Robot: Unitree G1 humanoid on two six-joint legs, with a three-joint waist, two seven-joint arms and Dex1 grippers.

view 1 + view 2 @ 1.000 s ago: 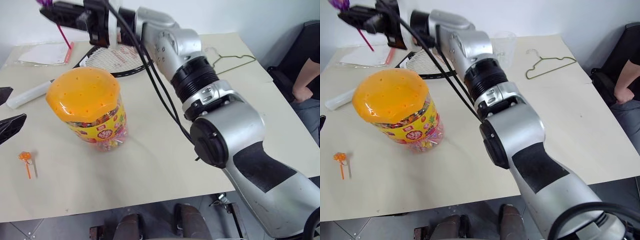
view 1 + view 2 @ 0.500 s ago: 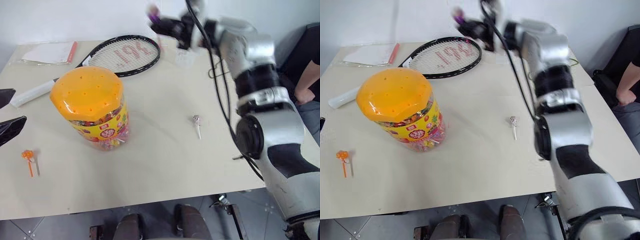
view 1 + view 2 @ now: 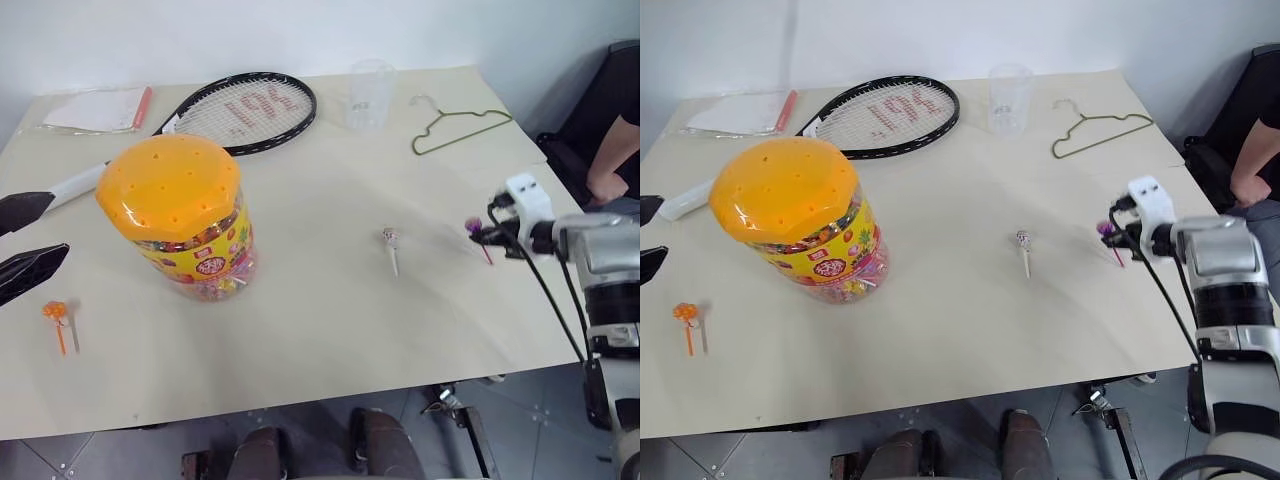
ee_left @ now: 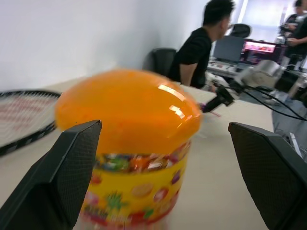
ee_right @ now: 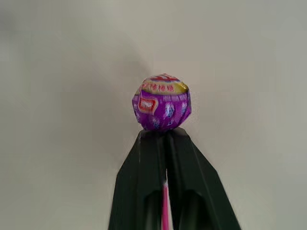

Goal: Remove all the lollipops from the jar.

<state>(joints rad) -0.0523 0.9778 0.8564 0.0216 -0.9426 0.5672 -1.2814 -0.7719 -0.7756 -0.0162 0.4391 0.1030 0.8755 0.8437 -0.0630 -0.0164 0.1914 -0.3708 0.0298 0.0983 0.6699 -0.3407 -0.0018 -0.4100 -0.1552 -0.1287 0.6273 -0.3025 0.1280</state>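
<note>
Lollipops: purple lollipop (image 5: 161, 109) clamped by its pink stick in the right claw (image 5: 164, 136), fingers pressed together just under the ball. A second ago that claw was up at the far left of the worktop (image 3: 330, 330), past the jar; now it has swung over to the right edge and dropped low, the lollipop hanging just above the surface near the corner. Right arm now reaches in from the right side, forearm roughly level, claw pointing left and slightly down. Pinkish-silver lollipop (image 3: 391, 240) lies flat mid-worktop, between jar and right claw; the arm hid that spot a second ago. Orange lollipop (image 3: 54, 313) lies near the left front edge, same place as before. Jar (image 3: 185, 215) stands upright left of centre, orange lid on, unmoved. Left claw (image 4: 168, 158) spread wide, its fingers either side of the jar in the wrist view but apart from it, held at the left edge, barely changed. Racket (image 3: 240, 108), clear cup (image 3: 368, 93) and wire hanger (image 3: 455, 128) lie at the far side.
</note>
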